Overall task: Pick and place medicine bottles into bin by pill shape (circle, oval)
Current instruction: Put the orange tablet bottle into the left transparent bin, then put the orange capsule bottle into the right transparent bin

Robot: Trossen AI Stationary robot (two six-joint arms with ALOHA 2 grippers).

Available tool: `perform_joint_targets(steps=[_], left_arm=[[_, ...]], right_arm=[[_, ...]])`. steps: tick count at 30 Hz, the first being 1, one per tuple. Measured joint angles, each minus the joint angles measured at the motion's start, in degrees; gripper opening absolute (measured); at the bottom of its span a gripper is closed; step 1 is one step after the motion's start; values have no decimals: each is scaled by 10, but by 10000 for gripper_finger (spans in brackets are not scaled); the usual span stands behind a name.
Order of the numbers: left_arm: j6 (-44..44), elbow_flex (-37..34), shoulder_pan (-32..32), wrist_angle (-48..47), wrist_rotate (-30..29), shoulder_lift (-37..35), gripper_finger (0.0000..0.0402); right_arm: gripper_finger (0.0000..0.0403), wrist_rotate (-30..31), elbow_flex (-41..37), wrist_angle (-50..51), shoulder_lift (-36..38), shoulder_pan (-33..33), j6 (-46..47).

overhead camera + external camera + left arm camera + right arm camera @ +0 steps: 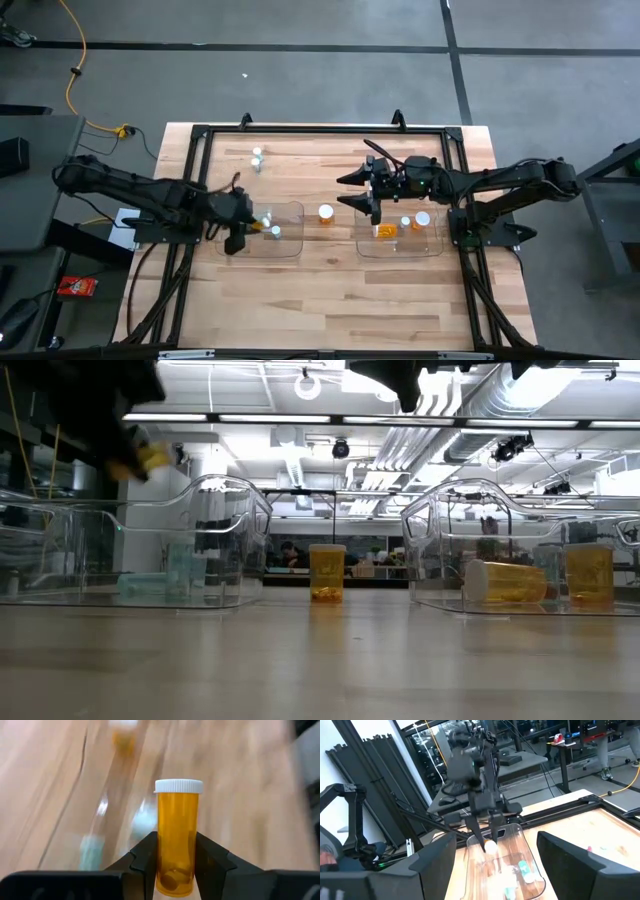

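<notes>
Left gripper [175, 870] fingers clamped on smooth orange bottle [176, 840], right gripper [362, 190] fingers apart, wooden table [330, 275], clear bins [235, 510]

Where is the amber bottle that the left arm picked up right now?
The amber bottle sits clamped in the left gripper, held above the left clear bin, which holds pale teal bottles.

the wooden table [330, 280] carries two clear bins [285, 245] [400, 247] and loose medicine bottles [326, 213] [257, 157].
</notes>
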State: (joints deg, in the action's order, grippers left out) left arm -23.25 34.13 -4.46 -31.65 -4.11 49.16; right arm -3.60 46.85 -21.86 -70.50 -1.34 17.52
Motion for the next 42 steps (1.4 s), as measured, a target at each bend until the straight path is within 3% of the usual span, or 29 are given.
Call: perform_joint_targets(steps=[9, 15, 20, 27, 42], left_arm=[[30, -31, -16, 2, -37, 62, 92], [83, -31, -16, 44, 1, 137, 92], [75, -31, -16, 46, 9, 190, 92], [69, -31, -16, 47, 11, 205, 93], [54, -19, -16, 31, 23, 204, 184]], right_arm=[[270, 7, 0, 3, 0, -1, 0], [270, 8, 0, 6, 0, -1, 0], [270, 9, 0, 11, 0, -1, 2], [270, 9, 0, 14, 0, -1, 4], [270, 9, 0, 15, 0, -1, 4]])
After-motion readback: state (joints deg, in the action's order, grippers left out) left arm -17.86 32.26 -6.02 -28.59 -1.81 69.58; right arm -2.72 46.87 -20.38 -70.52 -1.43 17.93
